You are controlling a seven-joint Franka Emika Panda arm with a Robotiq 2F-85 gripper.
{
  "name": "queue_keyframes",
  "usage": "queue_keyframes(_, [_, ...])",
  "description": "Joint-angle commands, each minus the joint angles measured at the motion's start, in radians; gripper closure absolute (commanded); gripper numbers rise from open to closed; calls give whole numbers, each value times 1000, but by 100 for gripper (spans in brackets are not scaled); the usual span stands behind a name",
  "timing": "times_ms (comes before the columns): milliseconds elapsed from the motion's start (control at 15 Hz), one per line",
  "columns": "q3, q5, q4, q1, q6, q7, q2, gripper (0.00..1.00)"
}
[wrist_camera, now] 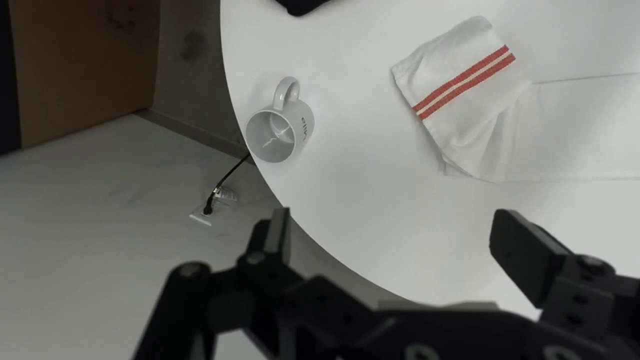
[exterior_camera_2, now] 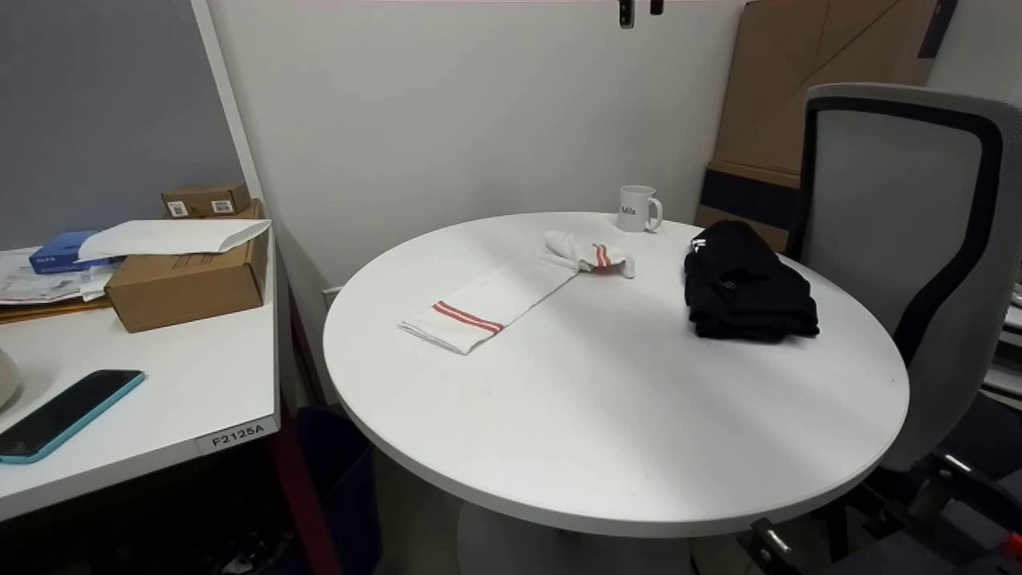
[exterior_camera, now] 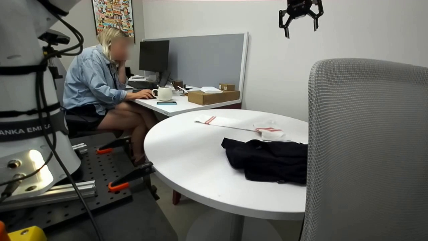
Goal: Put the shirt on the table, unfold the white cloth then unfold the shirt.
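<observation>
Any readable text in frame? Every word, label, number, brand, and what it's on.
"F2125A": label on the desk edge
"Mila": white mug on the round table
"ANKA EMIKA": black band on the robot arm; cut off at left, last letters partly covered
Probably "ALFA", blurred: blue box
Too small or blurred to read: print on the black shirt, small cardboard box and pincer

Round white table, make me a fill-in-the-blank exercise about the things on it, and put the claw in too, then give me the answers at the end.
1. The stripes on the white cloth are ____ in colour.
2. The word printed on the mug is ____.
3. The shirt on the table is ____ in colour.
4. Rather than shut, the claw is ____.

Missing words: red; Mila; black; open.
</observation>
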Motion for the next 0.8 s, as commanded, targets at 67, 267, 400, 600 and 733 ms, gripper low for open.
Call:
queue_keyframes(67, [14, 88, -21, -82, 23, 152, -4, 0])
queue_keyframes(267, [21, 155, -66, -135, 12, 249, -15, 0])
queue_keyframes(400, [28, 192, -121, -157, 26, 290, -26, 0])
queue_keyframes(600, [26, 207, -244, -160, 72, 330, -57, 0])
queue_keyframes(733, [23, 198, -343, -153, 118, 344, -82, 0])
